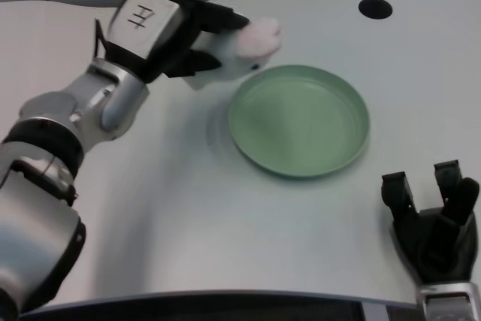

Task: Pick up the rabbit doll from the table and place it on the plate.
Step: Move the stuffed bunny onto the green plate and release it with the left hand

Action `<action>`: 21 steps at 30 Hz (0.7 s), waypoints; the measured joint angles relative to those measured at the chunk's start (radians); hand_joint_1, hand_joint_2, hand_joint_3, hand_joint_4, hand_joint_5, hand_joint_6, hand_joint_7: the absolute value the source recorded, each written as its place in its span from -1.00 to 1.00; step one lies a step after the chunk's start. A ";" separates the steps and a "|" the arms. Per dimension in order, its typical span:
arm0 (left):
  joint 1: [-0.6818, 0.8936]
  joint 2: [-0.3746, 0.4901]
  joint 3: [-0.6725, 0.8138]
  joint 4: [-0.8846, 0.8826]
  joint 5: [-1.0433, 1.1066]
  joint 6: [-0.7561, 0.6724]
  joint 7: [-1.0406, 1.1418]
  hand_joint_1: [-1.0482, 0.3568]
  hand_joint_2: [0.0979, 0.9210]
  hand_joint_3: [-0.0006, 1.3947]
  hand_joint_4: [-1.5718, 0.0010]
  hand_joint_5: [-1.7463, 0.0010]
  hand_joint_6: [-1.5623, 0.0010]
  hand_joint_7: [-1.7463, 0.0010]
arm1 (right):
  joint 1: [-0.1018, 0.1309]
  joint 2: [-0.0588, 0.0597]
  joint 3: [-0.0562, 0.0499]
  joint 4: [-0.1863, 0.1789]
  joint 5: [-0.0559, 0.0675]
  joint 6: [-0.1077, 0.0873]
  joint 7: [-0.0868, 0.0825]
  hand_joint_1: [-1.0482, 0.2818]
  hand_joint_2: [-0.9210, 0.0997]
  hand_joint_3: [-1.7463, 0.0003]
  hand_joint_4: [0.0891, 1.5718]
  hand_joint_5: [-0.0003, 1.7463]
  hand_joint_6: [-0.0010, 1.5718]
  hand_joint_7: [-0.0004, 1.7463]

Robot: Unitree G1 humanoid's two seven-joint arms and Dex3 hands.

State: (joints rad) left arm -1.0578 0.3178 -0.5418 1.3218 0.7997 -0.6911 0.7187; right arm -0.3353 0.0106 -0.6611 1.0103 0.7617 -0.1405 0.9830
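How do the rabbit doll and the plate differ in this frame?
The rabbit doll is white with pink, soft-looking and small; the plate is green, round, shallow and much wider. The doll is gripped by the left hand and looks raised off the table, by the plate's upper left rim; the plate lies flat on the table with nothing in it. Both sit mid-table.

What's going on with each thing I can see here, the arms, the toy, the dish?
left hand: raised above the table, gripping the rabbit doll.
rabbit doll: held in the air, near the plate's upper left rim, not on it.
plate: green, lying flat on the table, nothing in it.
right hand: at the table's near edge, holding nothing.
table: white, with a dark round hole at the far right.
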 measured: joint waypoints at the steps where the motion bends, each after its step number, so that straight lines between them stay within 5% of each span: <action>1: 0.000 0.000 0.000 0.000 0.000 -0.001 0.000 0.30 0.80 -1.00 0.06 -0.33 -0.50 0.95 | 0.000 0.000 0.000 0.000 0.000 0.000 0.000 -0.19 -1.00 0.83 -0.12 1.00 -0.24 0.97; 12: -0.010 -0.101 -0.042 0.002 0.019 0.000 -0.007 0.37 0.77 -1.00 0.06 -0.30 -0.51 0.95 | -0.002 0.009 -0.009 0.004 0.012 -0.030 0.004 -0.22 -1.00 0.82 -0.12 1.00 -0.24 1.00; 16: -0.012 -0.123 -0.061 0.007 0.037 0.008 0.001 0.36 0.67 -1.00 0.06 -0.45 -0.54 0.94 | 0.001 0.017 -0.011 0.002 0.014 -0.063 0.010 -0.23 -1.00 0.81 -0.12 1.00 -0.25 1.00; 21: -0.012 -0.157 -0.082 0.011 0.054 0.003 0.023 0.33 0.69 -0.99 0.07 -0.48 -0.54 0.94 | 0.004 0.023 -0.012 -0.005 0.019 -0.065 0.011 -0.23 -1.00 0.82 -0.12 1.00 -0.25 1.00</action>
State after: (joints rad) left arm -1.0700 0.1612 -0.6239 1.3330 0.8540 -0.6886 0.7417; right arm -0.3318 0.0337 -0.6726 1.0055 0.7808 -0.2053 0.9936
